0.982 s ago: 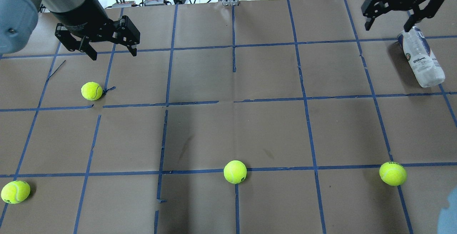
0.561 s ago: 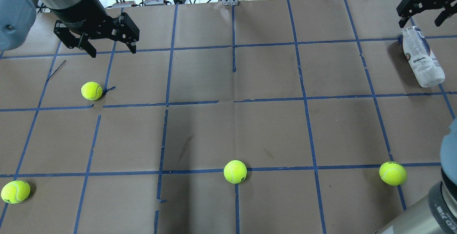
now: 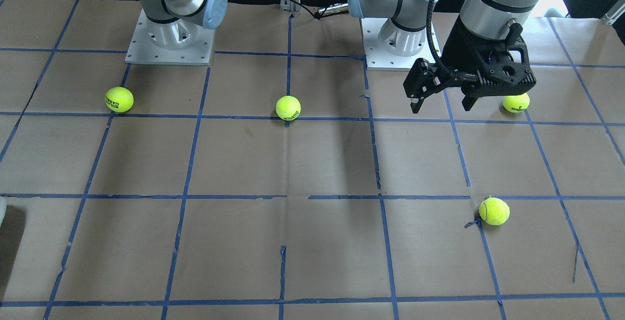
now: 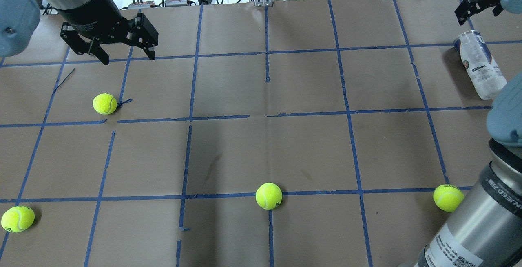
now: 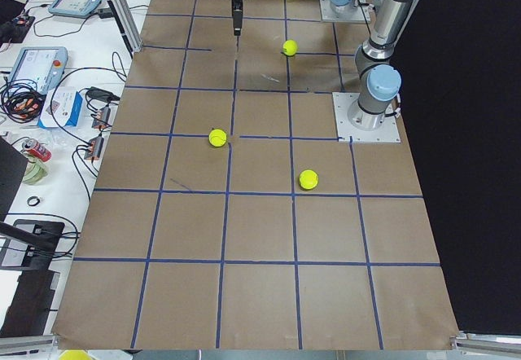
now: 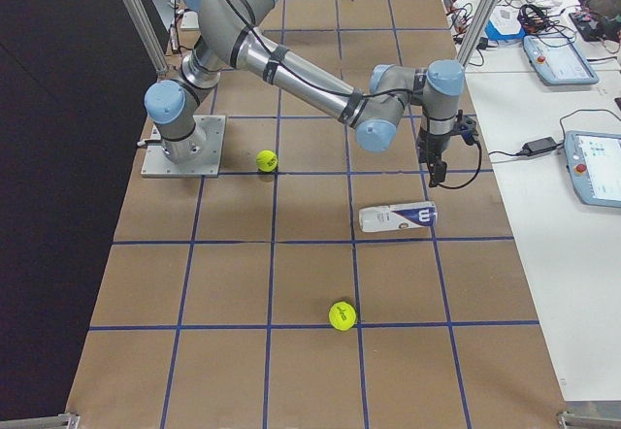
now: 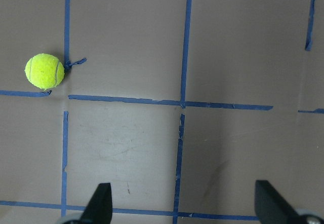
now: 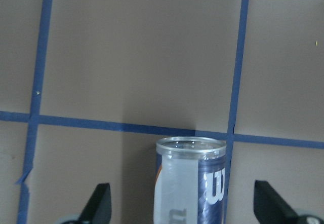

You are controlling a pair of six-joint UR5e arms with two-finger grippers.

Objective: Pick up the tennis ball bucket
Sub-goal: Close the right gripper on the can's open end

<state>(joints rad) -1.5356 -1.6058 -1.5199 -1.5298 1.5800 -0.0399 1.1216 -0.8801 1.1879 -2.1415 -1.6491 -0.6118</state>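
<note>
Overhead exterior: tennis ball bucket (image 4: 481, 69) lies on its side at the far right of the surface (image 4: 301, 144), white and navy label up.
Bucket orientation: clear rim end points away from the robot; other end partly hidden behind the right arm.
Right gripper (image 8: 181, 198): hangs just beyond the rim end. Jaws spread wide, nothing held. In the right wrist view the rim shows between the two fingers (image 8: 99, 203), touching neither.
Left gripper (image 4: 128, 57): over the far-left part of the surface, jaws wide apart and empty, well apart from the bucket.
Tennis balls (image 4: 268, 196): four, yellow-green, loose on the surface; one near the left gripper.
Surface: brown paper, blue tape grid.
</note>
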